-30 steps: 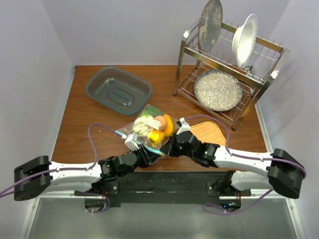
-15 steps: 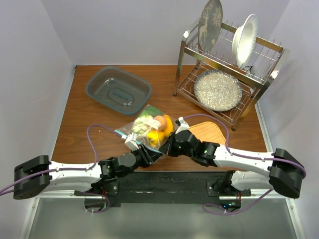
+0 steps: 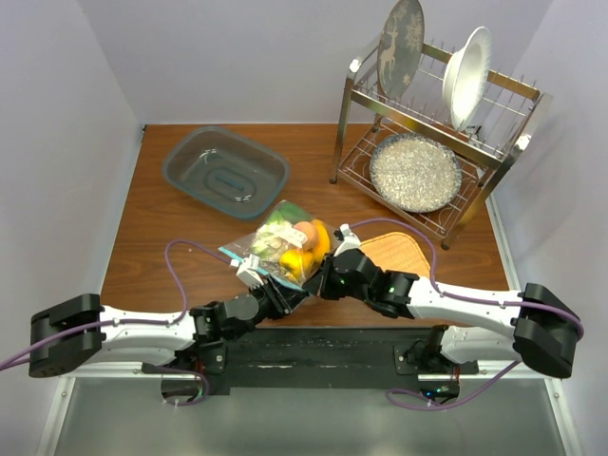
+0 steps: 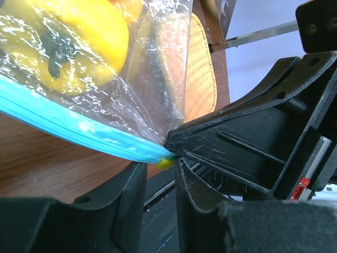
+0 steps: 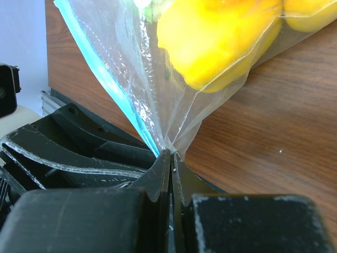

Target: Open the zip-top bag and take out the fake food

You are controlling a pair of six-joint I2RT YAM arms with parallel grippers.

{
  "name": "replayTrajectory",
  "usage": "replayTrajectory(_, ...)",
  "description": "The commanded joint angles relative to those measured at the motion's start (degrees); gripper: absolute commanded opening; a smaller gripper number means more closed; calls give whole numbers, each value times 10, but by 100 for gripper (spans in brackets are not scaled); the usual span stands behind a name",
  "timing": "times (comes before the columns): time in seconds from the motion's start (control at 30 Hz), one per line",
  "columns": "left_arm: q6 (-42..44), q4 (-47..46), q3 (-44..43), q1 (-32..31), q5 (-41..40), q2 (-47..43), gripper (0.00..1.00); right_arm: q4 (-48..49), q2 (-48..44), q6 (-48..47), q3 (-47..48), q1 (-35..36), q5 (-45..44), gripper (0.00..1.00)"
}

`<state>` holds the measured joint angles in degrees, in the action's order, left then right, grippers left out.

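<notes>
One white label [image 3: 250,273] on the zip-top bag [image 3: 277,237] — print unreadable

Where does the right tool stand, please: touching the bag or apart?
Touching: the right wrist view shows the right tool pinching a corner of the bag.

My worktop [image 3: 152,237] is brown wood-grain. Far L: grey plastic tub [image 3: 225,176], sitting flat. Far R: 2-tier metal dish rack [image 3: 342,133], standing on its feet. Nr R, in front of the rack: woven orange mat [image 3: 399,252], flat. Ctr, nr my edge: zip-top bag [image 3: 280,242], its far end resting on the wood, nr the mat's L side.
</notes>
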<state>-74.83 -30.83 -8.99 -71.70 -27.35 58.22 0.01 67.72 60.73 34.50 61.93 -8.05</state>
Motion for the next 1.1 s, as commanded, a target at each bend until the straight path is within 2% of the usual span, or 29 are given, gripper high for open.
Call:
replayTrajectory(0.0,0,-39,5,-2,-37,-12,32,2,-16,14,10,11,-6,0)
replayTrajectory(0.43,4,-5,-1,-2,-45,-45,21,-19,-25,14,4,15,-19,0)
replayTrajectory(0.73,-23,33,3,-2,-60,-60,14,-16,-29,10,-7,19,-15,0)
replayTrajectory(1.07,-54,102,13,-2,-84,-97,12,-36,-55,-7,-20,20,-18,0)
